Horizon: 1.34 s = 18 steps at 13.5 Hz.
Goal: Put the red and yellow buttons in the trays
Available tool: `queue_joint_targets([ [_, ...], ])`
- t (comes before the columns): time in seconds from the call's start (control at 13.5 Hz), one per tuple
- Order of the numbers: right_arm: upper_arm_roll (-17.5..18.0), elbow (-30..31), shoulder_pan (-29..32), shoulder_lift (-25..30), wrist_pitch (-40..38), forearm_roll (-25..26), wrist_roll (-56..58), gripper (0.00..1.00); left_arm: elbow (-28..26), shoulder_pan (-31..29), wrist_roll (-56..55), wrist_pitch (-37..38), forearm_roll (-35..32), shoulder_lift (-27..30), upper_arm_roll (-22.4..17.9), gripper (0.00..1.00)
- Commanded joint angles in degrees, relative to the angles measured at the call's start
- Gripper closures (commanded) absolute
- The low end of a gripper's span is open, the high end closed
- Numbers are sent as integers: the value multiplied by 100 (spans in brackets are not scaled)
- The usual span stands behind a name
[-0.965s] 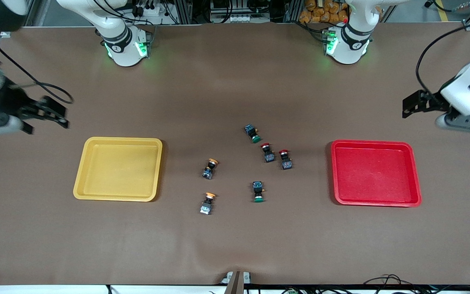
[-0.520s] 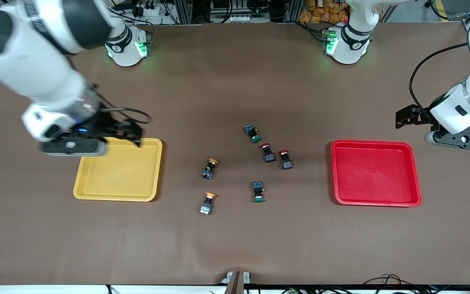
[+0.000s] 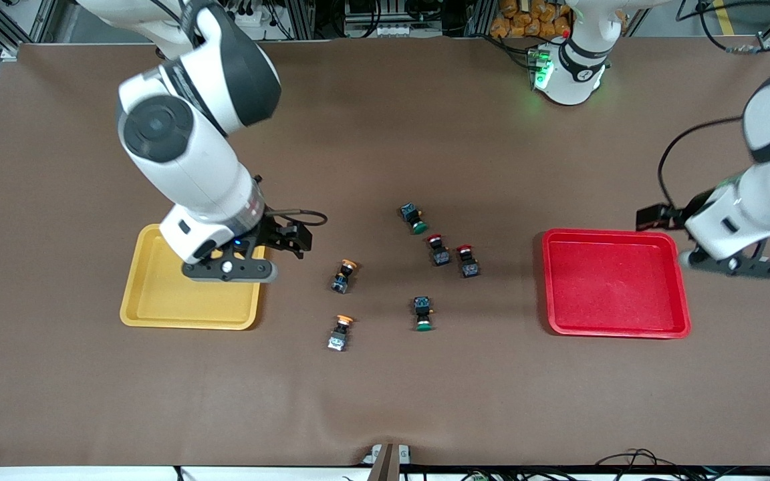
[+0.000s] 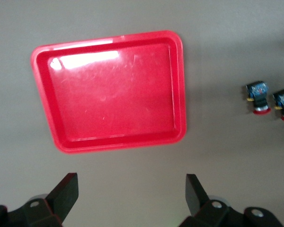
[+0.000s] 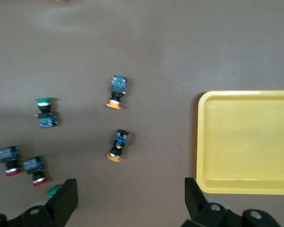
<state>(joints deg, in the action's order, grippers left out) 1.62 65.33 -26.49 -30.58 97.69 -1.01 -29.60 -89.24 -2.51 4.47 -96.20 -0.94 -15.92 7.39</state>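
Counter stock: two yellow buttons (image 3: 344, 274) (image 3: 339, 333), two red buttons (image 3: 437, 248) (image 3: 467, 260), two green buttons loose mid-counter — none trayed. Yellow tray (image 3: 158, 304) and red tray (image 3: 612, 321) at opposite ends, likely for colour sorting. Right hand (image 3: 278, 257), wide, empty, over yellow tray's edge; left hand (image 3: 699, 244), wide, empty, over red tray's edge.

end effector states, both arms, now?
Left end effector: open, empty, above the red tray's edge.
Right end effector: open, empty, above the yellow tray's edge.

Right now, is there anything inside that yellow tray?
No buttons show in the yellow tray: its visible floor is bare. The right pincer hangs over its corner nearest the buttons, open, hiding that part from the front, but the right wrist view shows it bare too.
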Motion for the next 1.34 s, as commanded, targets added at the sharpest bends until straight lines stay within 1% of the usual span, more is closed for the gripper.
queue_joint_targets([
  [0.0, -48, 373, -84, -272, 537, 92, -107, 0, 100, 40, -113, -267, 15, -349, 78, 0],
  [0.15, -48, 681, -206, -579, 1266, 101, -124, 0, 73, 197, -420, -373, 24, -517, 87, 0],
  [0.3, -48, 962, -242, -826, 1681, 101, -238, 0, -23, 434, -858, -496, 24, -561, 87, 0],
  [0.52, -39, 1621, -286, -967, 2560, 13, -536, 0, -23, 874, -1518, -680, -3, -798, 78, 0],
  [0.67, -48, 1650, -478, -1230, 2737, 56, -966, 0, -23, 1111, -1913, -874, -3, -982, 78, 0],
  [1.04, -39, 1676, -629, -1627, 3159, 4, -2109, 0, -23, 1639, -2959, -1471, 15, -1553, 78, 0],
  [1.26, -39, 1667, -620, -1758, 3230, -13, -2172, 0, -15, 1859, -3487, -1823, 15, -1940, 87, 0],
])
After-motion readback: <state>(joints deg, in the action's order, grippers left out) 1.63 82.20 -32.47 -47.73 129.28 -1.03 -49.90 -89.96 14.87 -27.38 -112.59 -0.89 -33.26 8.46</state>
